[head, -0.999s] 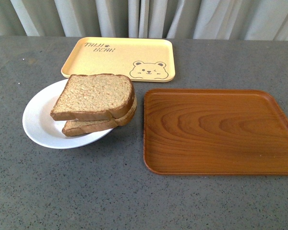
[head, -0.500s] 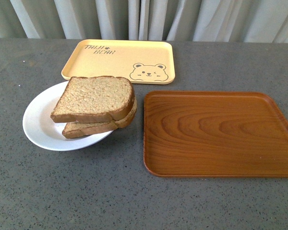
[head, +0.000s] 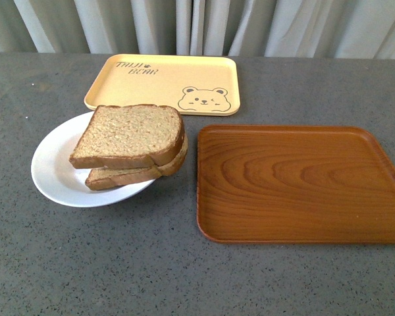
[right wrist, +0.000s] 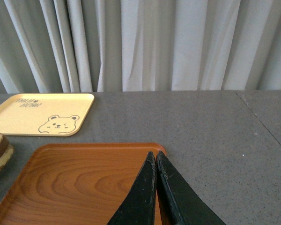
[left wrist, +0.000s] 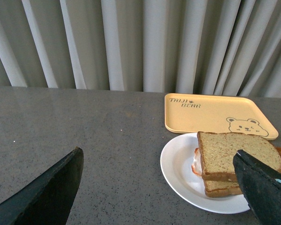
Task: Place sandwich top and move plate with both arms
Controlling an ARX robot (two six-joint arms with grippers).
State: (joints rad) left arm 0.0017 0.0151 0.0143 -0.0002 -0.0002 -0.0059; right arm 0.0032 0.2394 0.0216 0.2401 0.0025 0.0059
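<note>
Front view. The plate (head: 51, 172) sits on the bench (head: 118, 270), just left of the wooden tray (head: 296, 181) and near the yellow bear tray (head: 164, 82). The sandwich top (head: 128, 131) lies flat on a lower slice (head: 128, 174), slightly offset, with the stack overhanging the plate's right rim. Neither arm is in view.

Left wrist view. The left end effector (left wrist: 157, 154) is spread wide and holds nothing. One finger is well clear over bare bench, and the other overlaps the stack's corner in the picture. Contact cannot be judged from here. Plate (left wrist: 178, 166) and sandwich top (left wrist: 232, 149) lie ahead of it, and a pale sliver of filling shows between the slices.

Right wrist view. The right end effector (right wrist: 154, 154) has its fingers pressed together with nothing between them, above the near edge of the wooden tray (right wrist: 75, 180). Only an edge of the stack shows at the frame border.

Assessment. The first step reads as done: bread on, released. The plate is on neither tray, so the two-arm move appears not yet begun. Neither end effector is at the plate rim. The right one would need to spread before gripping.
</note>
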